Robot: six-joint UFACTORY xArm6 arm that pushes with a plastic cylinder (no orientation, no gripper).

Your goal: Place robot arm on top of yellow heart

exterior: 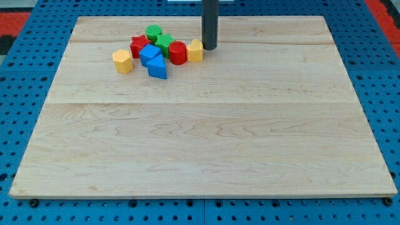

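The yellow heart (195,51) lies near the view's top, at the right end of a cluster of blocks. My tip (209,48) stands on the board just to the heart's right, touching it or nearly so. A red cylinder (177,53) presses against the heart's left side. The dark rod comes down from the view's top edge.
Left of the red cylinder lie a green star (164,42), a green cylinder (153,31), a red star (139,45), a blue cube (150,54) and a blue triangle (158,67). A yellow hexagon (123,61) sits apart at the cluster's left. The wooden board (206,144) rests on a blue pegboard.
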